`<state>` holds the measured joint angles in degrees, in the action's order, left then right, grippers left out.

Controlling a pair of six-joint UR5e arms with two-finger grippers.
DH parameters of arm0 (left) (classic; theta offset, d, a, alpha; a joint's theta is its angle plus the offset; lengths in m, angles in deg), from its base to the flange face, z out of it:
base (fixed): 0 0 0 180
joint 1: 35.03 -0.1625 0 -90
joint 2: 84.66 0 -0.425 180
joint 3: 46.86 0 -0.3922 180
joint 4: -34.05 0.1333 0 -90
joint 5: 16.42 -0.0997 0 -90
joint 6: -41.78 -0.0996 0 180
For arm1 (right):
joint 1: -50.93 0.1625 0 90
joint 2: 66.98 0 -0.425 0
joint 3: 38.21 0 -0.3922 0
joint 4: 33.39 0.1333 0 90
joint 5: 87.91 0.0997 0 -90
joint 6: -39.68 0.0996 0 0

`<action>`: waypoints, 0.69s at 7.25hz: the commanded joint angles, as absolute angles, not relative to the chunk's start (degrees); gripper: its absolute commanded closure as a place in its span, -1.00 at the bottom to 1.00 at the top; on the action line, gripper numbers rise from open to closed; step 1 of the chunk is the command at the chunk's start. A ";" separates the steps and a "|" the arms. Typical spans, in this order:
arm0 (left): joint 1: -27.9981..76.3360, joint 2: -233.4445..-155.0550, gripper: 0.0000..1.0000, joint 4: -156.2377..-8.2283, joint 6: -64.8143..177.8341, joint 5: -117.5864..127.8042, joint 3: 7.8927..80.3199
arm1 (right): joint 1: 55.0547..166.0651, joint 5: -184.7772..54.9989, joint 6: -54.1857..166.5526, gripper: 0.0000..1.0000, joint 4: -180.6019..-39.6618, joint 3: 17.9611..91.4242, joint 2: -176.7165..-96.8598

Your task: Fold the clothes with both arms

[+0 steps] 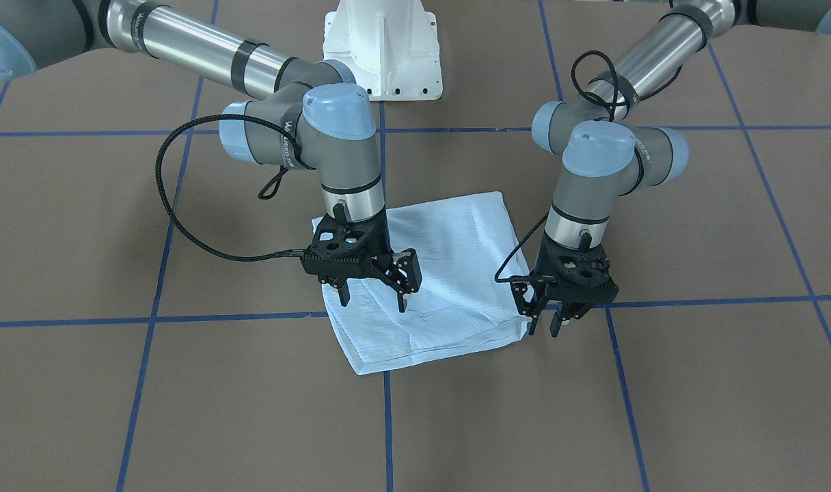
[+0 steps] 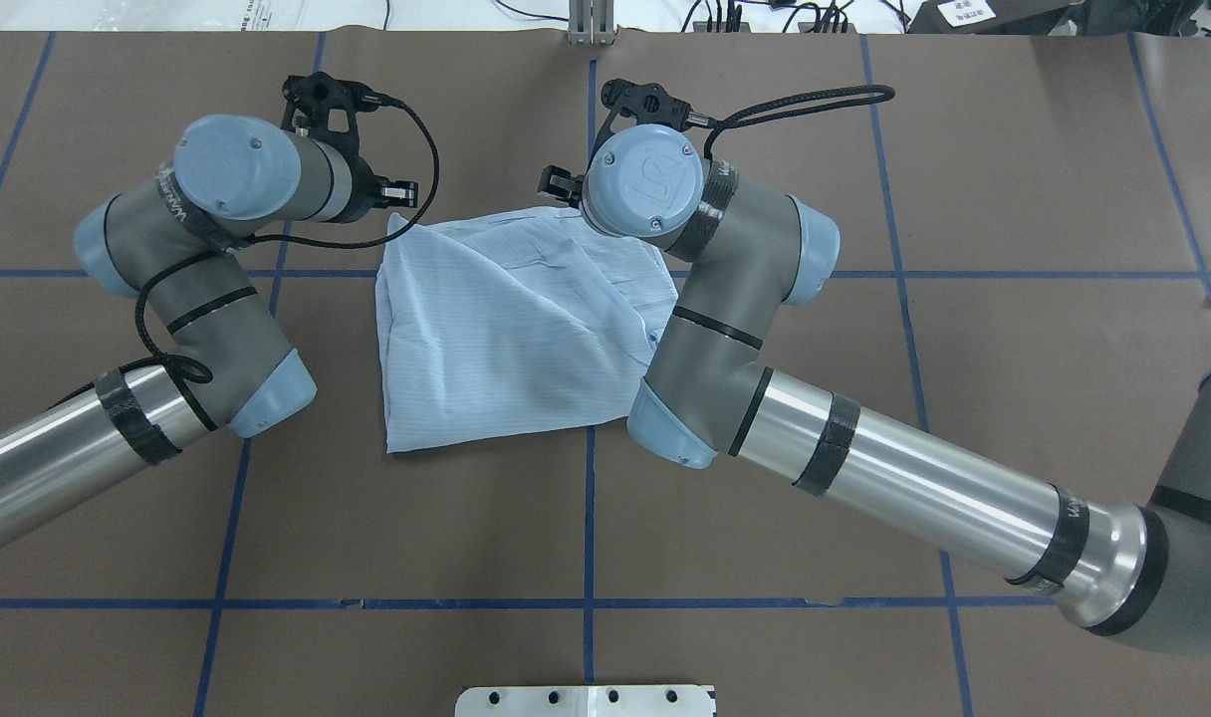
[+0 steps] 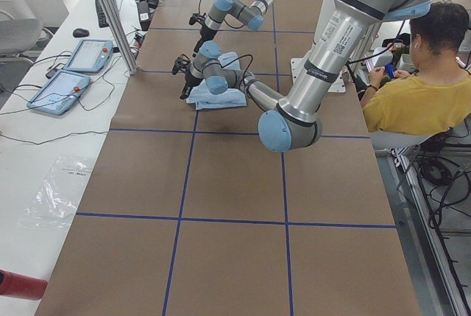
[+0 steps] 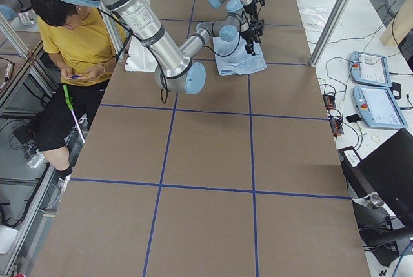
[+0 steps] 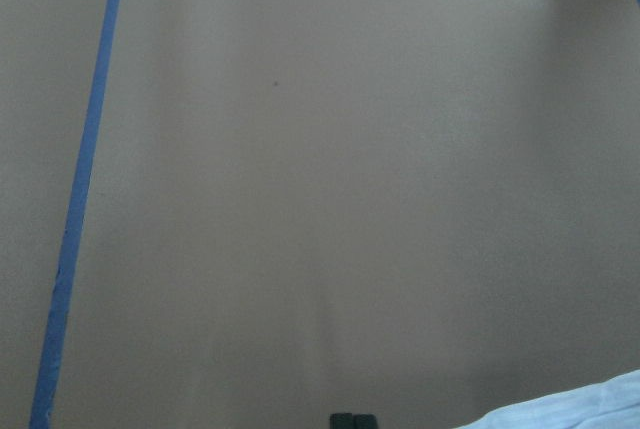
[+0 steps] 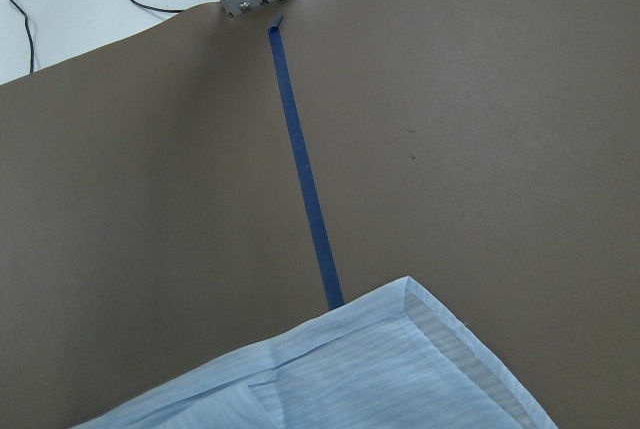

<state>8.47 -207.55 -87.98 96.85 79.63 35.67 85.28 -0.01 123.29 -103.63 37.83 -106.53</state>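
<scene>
**A:** Where does the shirt lie, and what shape is it in?

**B:** It lies flat near the middle of the table, folded into a rough square. The cloth is thin and pale blue with fine stripes. It shows a few soft creases, and the layers are stacked along the edge farthest from the robot. In the right wrist view, one corner shows a neat, half-see-through doubled hem.

**A:** And the surface under it?

**B:** It is a matte brown cover, smooth and dull, marked into big squares by strips of blue tape. One strip runs under the folded cloth.

**A:** What about the right gripper?

**B:** It points down over the shirt's far edge, above the cloth on the robot's right side. Its black fingers are spread wide and nothing is between them. The tips do not touch the fabric.

**A:** And the left gripper?

**B:** It hangs just beside the shirt's far corner on the robot's left. Its fingers are partly open. In the left wrist view the two dark tips are over bare brown cover, and the cloth only reaches the lower corner of that view. It grips nothing.

**A:** How do the arms look?

**B:** The right arm and the left arm are shiny silver tubes with grey joints and rounded light-blue caps. A black braided cable loops from the right wrist.
</scene>
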 commanded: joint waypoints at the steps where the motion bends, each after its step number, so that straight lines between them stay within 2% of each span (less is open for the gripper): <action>1: 11.19 -204.91 -1.00 -87.42 90.60 87.08 41.17 | 88.26 4.25 120.48 -1.00 -104.57 37.99 -106.62; 2: 12.86 -200.71 -1.00 -86.20 85.51 89.02 45.99 | 92.20 11.42 115.15 -1.00 -108.49 38.60 -107.66; 3: 15.31 -196.93 -1.00 -81.84 78.76 91.05 51.43 | 96.59 16.28 106.83 -1.00 -112.79 42.43 -111.15; 5: 24.07 -186.75 -1.00 -76.01 60.34 97.09 60.77 | 109.92 28.57 83.32 -1.00 -122.29 54.63 -123.95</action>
<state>18.64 -192.82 -78.98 71.33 93.04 55.58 101.67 20.93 97.97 -116.54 47.46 -116.20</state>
